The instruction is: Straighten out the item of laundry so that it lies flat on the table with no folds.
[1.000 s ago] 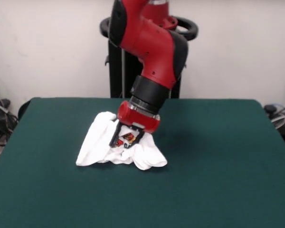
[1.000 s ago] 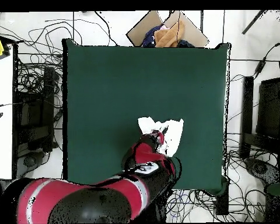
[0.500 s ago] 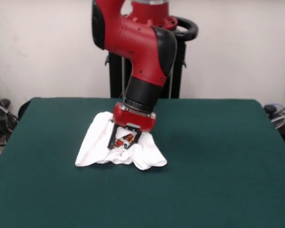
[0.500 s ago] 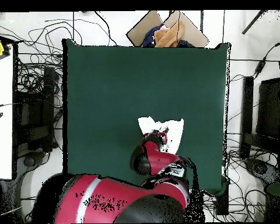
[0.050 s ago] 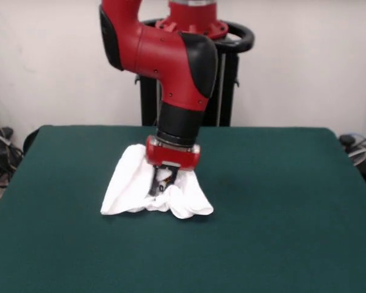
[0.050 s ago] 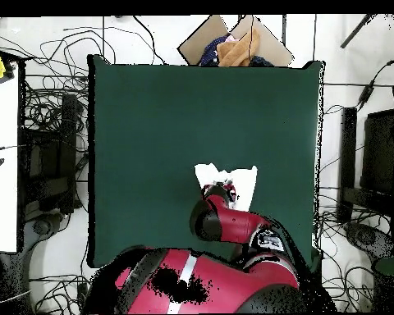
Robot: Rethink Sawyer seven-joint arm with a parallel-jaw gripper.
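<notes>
The item of laundry point(image 5: 132, 186) is a white shirt bunched in a crumpled heap on the green table point(image 5: 280, 201), a little left of its middle. Only a scrap of its red print shows between the folds. My gripper point(image 5: 159, 184) points down at a slight tilt into the top of the heap, its fingers pinched together on a raised fold. In the overhead view the shirt point(image 6: 238, 177) shows as a small white patch on the table point(image 6: 167, 123), with the gripper point(image 6: 226, 189) at its lower edge and the arm covering part of it.
An open cardboard box point(image 6: 233, 45) with clothes sits on the floor beyond the table's top edge in the overhead view. A white bench point(image 6: 2, 164) stands at the left. Cables and dark stands point(image 6: 373, 164) surround the table.
The fingers, spread wide over the printed patch before, have closed onto the fold. The arm's upper links have swung left in the front view. The heap has barely shifted.
</notes>
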